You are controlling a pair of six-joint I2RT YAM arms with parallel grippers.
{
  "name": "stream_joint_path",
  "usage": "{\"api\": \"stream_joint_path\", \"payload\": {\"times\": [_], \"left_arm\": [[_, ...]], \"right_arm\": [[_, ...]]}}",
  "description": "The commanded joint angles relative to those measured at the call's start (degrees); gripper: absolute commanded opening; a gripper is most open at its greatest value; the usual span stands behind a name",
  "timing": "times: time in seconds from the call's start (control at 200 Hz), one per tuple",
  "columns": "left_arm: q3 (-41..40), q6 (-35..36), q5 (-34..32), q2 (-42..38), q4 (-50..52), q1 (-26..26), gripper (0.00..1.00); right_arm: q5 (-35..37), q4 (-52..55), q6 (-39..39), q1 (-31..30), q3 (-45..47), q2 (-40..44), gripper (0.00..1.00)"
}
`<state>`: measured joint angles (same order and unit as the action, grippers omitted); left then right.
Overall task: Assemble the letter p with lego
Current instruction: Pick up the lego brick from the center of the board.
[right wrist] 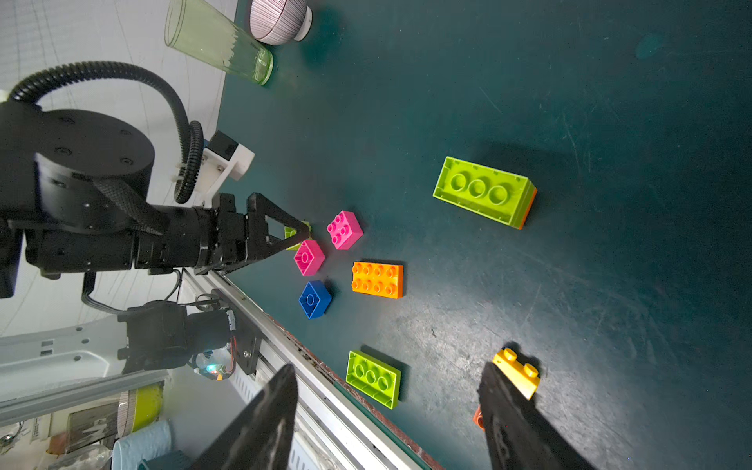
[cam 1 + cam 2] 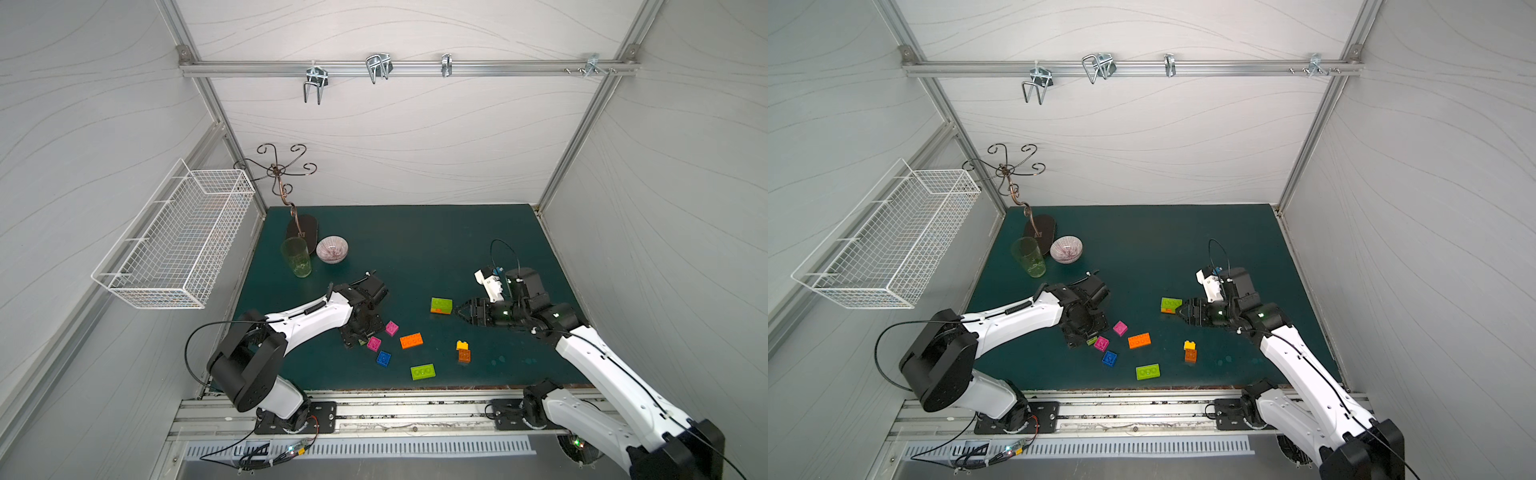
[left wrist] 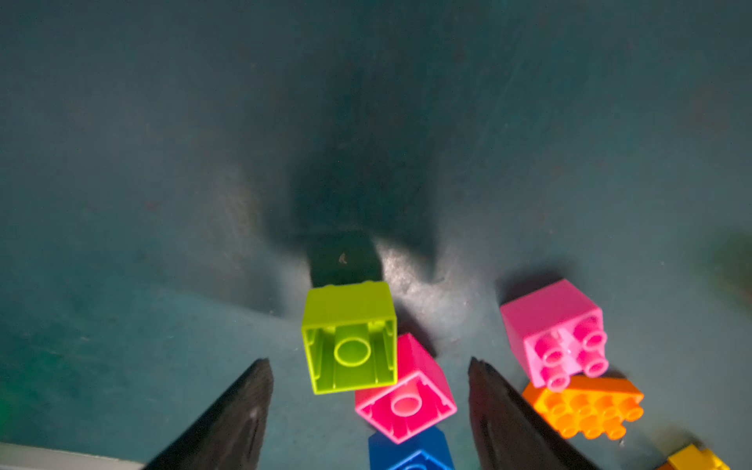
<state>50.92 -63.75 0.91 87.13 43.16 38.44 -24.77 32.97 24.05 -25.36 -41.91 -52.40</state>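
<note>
Closest to the wrist lenses stand each gripper's black fingers. We see the left gripper [image 3: 368,360] with its fingers [image 3: 228,427] spread apart and gripping nothing. A lime square brick [image 3: 350,337] lies upside down just ahead of the gap, hollow underside toward us, touching neither finger. A magenta brick [image 3: 407,398] abuts it, also showing its hollow, and a blue brick [image 3: 411,451] sits just beside that. Outside the gap rest a pink studded brick [image 3: 557,325] and an orange oblong brick [image 3: 586,407].

We find the right gripper [image 1: 386,366] equally spread, with nothing between its fingers [image 1: 264,419]. In both top views its tips point at a lime-on-orange stack [image 2: 441,304] [image 2: 1171,304] just beside them; whether they touch it we cannot tell.

Near the front edge of the dark green mat [image 2: 415,249] lie a lime oblong brick [image 2: 423,371], studs down, and a yellow brick [image 2: 462,345] touching a small orange brick [image 2: 464,355]. A bowl [image 2: 331,248] and a glass [image 2: 296,257] stand toward the far left corner.
</note>
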Motion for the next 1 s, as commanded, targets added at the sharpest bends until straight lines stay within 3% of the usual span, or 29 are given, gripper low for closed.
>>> {"api": "stream_joint_path", "payload": {"times": [0.0, 0.29, 0.4, 0.525, 0.66, 0.851, 0.996], "left_arm": [[2.3, -0.41, -0.47, 1.3, 0.83, -0.01, 0.72], [0.89, -0.41, -1.73, 2.43, -1.12, -0.12, 0.6], [0.51, 0.13, -2.99, 1.83, -1.58, -0.12, 0.46], [1.36, 1.79, -4.31, 2.07, -1.61, -0.16, 0.38], [2.6, 3.6, -5.39, 3.15, -1.28, -0.2, 0.38], [2.85, 5.02, -4.45, 4.63, -2.61, -0.2, 0.47], [3.46, 6.3, -3.56, 6.03, -3.38, -0.2, 0.38]], "right_arm": [[-1.55, 0.21, 0.05, 0.14, -0.32, 0.19, 0.7], [-2.07, 1.02, 0.37, 0.14, -0.89, -0.07, 0.66], [-2.02, 1.13, 0.33, 0.14, -1.12, -0.12, 0.66], [-2.19, 1.07, 0.56, 0.1, -1.23, -0.46, 0.66], [-2.37, 1.21, 0.58, 0.06, -1.27, -0.79, 0.66], [-2.23, 1.22, 0.56, 0.05, -1.33, -0.86, 0.66], [-2.31, 1.21, 0.54, 0.05, -1.36, -1.27, 0.66]]}}
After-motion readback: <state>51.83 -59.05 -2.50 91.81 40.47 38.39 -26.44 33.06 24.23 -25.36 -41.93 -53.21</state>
